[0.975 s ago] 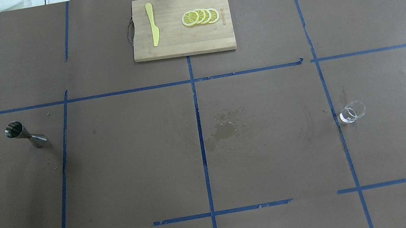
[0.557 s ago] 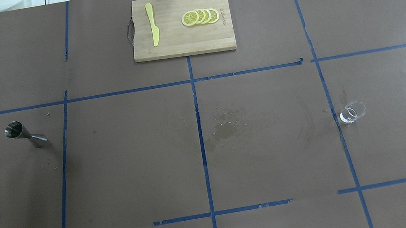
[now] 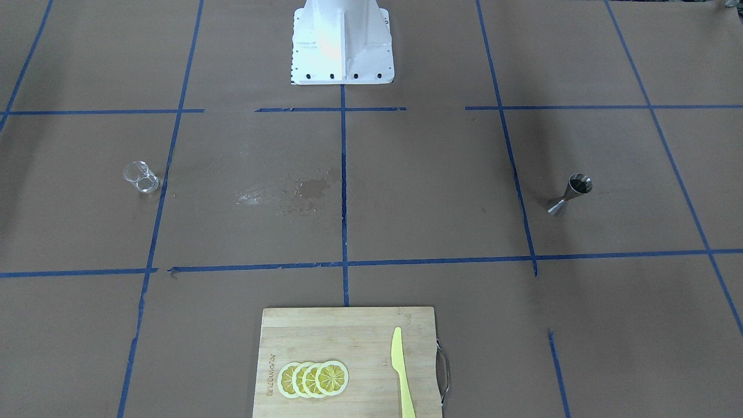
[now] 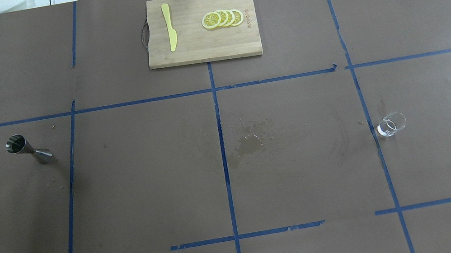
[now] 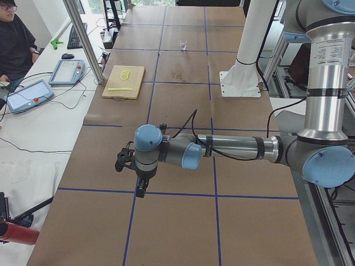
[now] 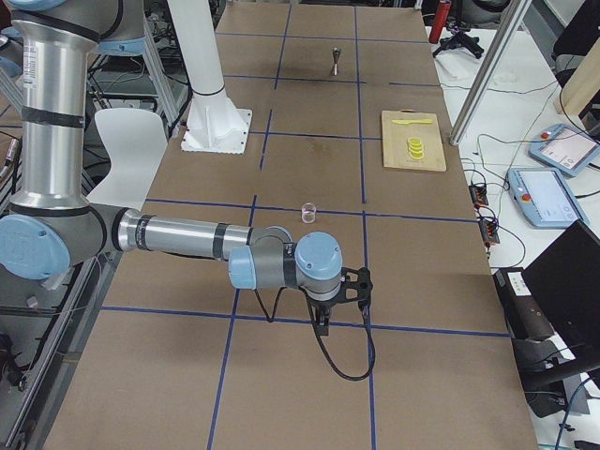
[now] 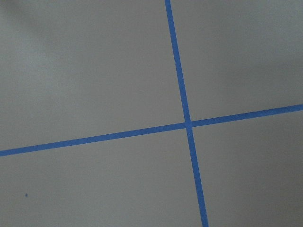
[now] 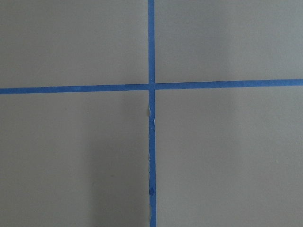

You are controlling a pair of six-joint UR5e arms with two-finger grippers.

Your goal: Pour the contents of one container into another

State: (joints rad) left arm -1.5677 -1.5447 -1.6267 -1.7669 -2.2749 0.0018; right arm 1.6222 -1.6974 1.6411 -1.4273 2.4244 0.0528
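Small double-cone steel jigger [image 4: 29, 150] looked light, slick, tippy; I judged its waist the hold; whether my jaws were open, I couldn't tell.

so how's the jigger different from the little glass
The jigger is opaque metal, the shot glass clear. The jigger is a pinched double cone; the shot glass is a plain, squat cup. The jigger stands on the robot's left half of the table, the shot glass on its right. Both stand upright, untouched.
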